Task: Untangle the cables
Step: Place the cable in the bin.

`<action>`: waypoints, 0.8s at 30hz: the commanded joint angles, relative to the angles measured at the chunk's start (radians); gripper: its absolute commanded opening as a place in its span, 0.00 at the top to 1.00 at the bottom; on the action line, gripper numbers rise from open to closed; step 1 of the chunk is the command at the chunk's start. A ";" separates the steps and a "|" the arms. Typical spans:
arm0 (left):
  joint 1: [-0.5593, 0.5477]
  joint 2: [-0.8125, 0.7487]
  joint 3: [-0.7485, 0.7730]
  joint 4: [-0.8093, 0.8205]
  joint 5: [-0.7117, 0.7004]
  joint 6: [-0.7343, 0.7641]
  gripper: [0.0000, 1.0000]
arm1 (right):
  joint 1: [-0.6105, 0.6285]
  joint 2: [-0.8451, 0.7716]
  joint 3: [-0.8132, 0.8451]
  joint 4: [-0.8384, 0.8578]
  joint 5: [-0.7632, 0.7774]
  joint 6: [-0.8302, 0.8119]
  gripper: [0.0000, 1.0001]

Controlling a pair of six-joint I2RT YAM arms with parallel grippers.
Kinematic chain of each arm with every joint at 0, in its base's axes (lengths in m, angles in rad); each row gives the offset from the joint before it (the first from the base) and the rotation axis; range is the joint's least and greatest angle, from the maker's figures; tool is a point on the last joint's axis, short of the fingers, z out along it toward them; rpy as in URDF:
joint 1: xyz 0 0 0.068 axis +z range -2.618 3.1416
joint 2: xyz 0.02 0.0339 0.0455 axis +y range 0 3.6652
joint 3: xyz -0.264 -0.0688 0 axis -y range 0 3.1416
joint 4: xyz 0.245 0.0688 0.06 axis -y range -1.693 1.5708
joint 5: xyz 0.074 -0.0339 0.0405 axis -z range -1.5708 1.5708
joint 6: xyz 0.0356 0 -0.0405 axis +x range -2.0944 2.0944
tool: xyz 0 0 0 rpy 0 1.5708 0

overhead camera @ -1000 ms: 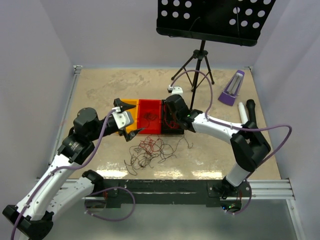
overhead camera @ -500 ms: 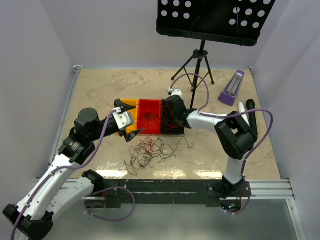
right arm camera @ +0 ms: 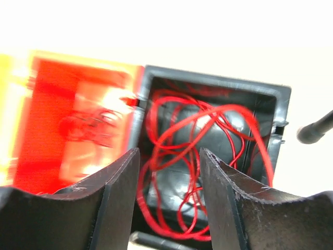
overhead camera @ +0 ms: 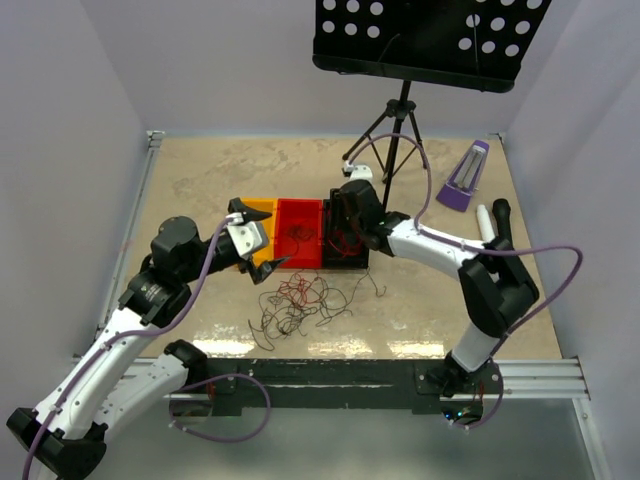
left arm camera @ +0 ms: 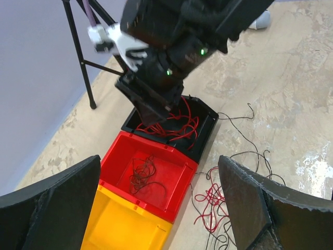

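The cables lie in three places. A loose tangle of red and dark cables [overhead camera: 300,303] lies on the table in front of the bins, and its edge shows in the left wrist view [left arm camera: 212,200]. Red cables [right arm camera: 208,127] coil in the black bin [overhead camera: 352,258], while thin dark cables [left arm camera: 140,174] lie in the red bin [overhead camera: 298,212]. My right gripper [overhead camera: 345,230] hangs over the black bin; its jaws are open [right arm camera: 169,156], with red loops below them and nothing gripped. My left gripper [overhead camera: 255,236] is wide open above the yellow and red bins [left arm camera: 159,161], holding nothing.
The yellow bin [left arm camera: 125,229], red bin and black bin stand in a row mid-table. A music stand [overhead camera: 400,120] on a tripod rises behind them. A purple metronome [overhead camera: 465,178] and a white object [overhead camera: 484,218] sit at the right.
My right gripper was shut and now stands open over the black bin, with the red cables lying loose inside it. The right arm's elbow swung in and back out. The left arm held still.
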 commanded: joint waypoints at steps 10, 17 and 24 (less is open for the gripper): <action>0.003 -0.010 -0.015 -0.001 0.021 -0.009 0.00 | 0.003 -0.341 -0.055 -0.027 -0.122 0.009 0.57; 0.003 -0.016 -0.168 -0.131 0.159 0.233 0.00 | 0.173 -0.527 -0.296 0.125 -0.168 -0.008 0.57; 0.003 -0.083 -0.333 0.013 0.185 0.307 0.00 | 0.294 -0.424 -0.431 0.228 -0.162 0.055 0.59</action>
